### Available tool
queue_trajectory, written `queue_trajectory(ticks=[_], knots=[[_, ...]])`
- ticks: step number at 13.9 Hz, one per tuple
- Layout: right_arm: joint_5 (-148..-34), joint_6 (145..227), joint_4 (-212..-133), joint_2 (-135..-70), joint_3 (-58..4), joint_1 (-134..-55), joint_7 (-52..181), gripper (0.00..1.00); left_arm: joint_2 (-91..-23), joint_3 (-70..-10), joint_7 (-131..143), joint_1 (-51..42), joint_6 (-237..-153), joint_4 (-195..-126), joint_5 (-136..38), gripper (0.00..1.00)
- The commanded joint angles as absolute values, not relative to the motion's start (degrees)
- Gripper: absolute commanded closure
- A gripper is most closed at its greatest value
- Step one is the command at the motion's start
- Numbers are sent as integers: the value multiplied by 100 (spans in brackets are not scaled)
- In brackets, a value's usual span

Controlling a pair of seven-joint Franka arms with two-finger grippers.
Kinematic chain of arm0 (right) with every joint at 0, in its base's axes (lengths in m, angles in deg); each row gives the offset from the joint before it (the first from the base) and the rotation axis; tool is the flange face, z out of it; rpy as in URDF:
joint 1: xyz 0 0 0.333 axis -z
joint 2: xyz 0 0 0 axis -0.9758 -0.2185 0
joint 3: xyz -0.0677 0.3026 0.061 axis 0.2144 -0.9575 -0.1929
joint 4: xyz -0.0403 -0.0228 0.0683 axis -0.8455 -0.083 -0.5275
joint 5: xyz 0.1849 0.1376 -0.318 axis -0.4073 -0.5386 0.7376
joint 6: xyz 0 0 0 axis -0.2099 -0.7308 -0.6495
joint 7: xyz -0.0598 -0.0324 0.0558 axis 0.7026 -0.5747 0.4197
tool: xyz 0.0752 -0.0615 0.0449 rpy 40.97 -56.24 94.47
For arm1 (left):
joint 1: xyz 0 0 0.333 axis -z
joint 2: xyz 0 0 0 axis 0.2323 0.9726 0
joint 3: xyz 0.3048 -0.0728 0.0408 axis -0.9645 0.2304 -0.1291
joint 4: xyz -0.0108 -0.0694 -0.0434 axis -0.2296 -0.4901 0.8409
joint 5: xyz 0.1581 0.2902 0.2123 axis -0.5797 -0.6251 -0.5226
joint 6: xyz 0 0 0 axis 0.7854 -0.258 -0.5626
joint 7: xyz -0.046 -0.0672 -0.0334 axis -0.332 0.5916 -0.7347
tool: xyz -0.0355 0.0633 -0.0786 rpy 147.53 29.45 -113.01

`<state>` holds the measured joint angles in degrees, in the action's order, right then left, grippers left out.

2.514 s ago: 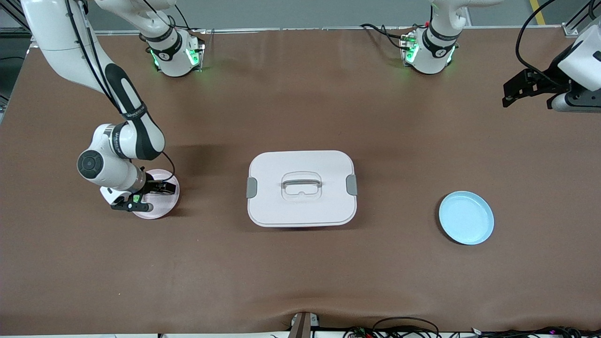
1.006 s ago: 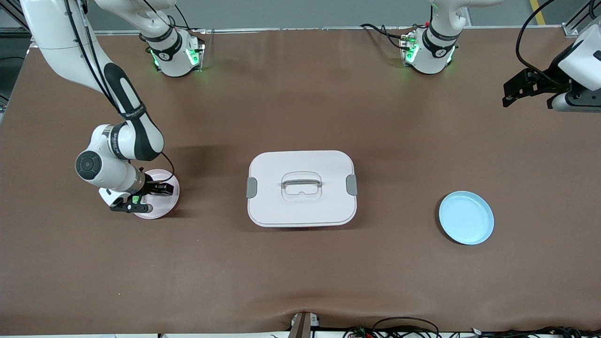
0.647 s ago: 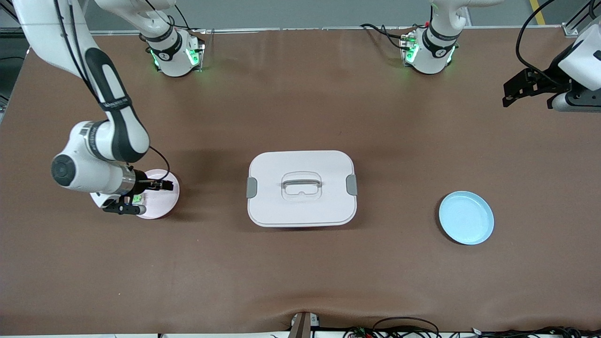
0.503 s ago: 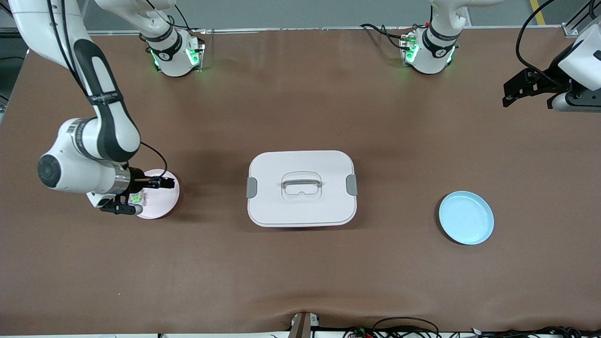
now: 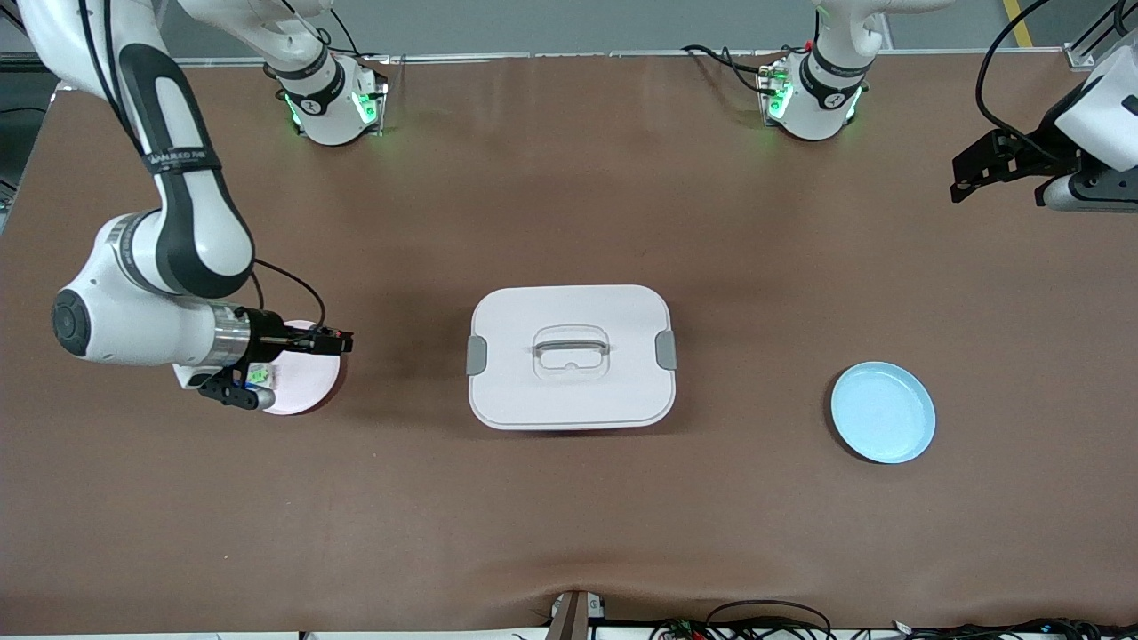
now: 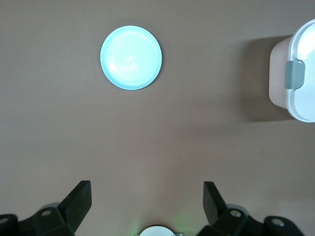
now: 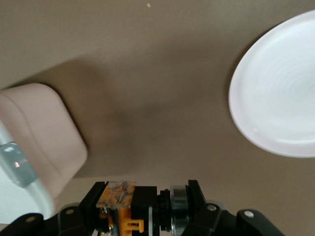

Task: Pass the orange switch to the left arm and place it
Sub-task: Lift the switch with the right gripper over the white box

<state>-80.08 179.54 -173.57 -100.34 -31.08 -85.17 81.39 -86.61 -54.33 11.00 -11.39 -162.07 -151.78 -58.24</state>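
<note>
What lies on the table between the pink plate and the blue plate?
The front view shows the box standing between the pink plate and the blue plate, with bare table on each side of it.

Even overhead light; soft shadow beside box (image 5: 571, 356); sharp focus throughout.

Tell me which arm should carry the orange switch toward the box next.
Right. The right gripper is shut on the orange switch over the pink plate, near the box. The left gripper waits open at the left arm's end of the table, holding nothing.
</note>
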Motion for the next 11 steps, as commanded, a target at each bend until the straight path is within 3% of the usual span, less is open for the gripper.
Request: queue_trajectory(ticks=[1,11], knots=[[-8086,17804,-16981,-9962,-3059,-9002,9313,100,-8698,-5352,1011,-1062,-16113,-15124,-5732,0],[-8631,17883,-15943,-10199,-3041,-10189,12399,100,-8654,-4385,-940,-1062,-16140,-15229,-4933,0]])
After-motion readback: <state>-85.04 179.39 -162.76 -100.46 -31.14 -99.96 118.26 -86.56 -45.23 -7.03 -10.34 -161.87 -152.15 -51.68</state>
